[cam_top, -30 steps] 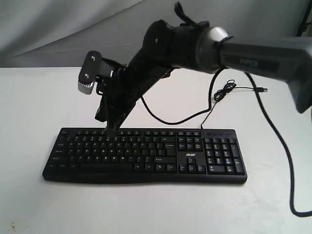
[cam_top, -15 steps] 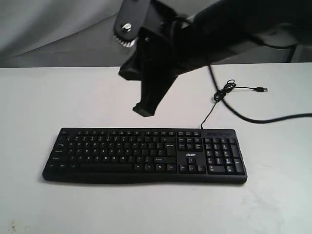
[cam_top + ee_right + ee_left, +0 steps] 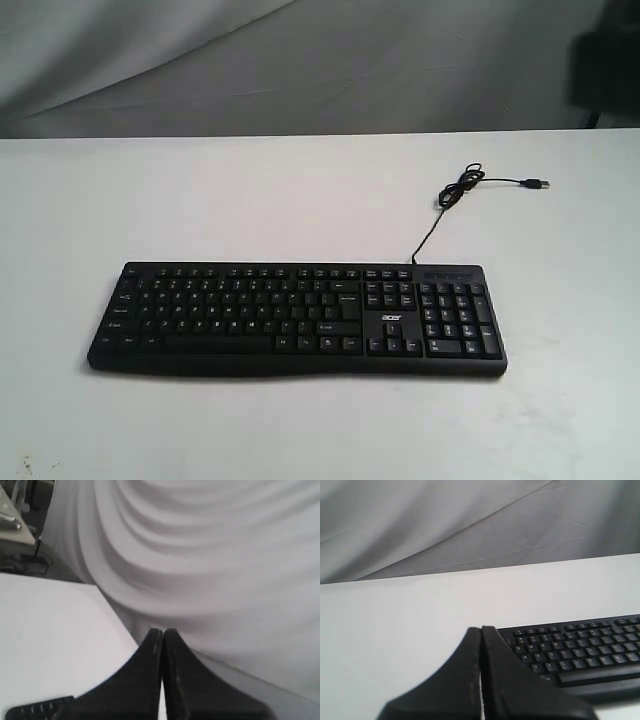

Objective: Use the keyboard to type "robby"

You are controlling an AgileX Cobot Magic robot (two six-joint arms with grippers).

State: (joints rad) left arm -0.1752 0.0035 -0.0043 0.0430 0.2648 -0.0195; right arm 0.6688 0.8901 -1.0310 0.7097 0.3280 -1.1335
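The black full-size keyboard [image 3: 297,318] lies flat on the white table [image 3: 300,190], number pad and small white "acer" logo toward the right. Its thin black cable [image 3: 458,192] runs back to a loose USB plug. Only a blurred part of my right arm shows in the exterior view. In the left wrist view my left gripper [image 3: 481,629] is shut with nothing in it, off the keyboard's [image 3: 580,652] letter end and apart from it. My right gripper [image 3: 163,630] is shut and empty too, pointing at the grey backdrop; only a corner of the keyboard [image 3: 37,711] shows there.
A draped grey cloth [image 3: 300,60] hangs behind the table's far edge. The dark blurred shape [image 3: 607,62] of my right arm sits at the upper right. Clutter [image 3: 15,530] stands beyond the table's end in the right wrist view.
The right arm, which had its shut gripper tip down at the keyboard's upper left rows, lifted away and has nearly left the exterior view. The keyboard has not moved.
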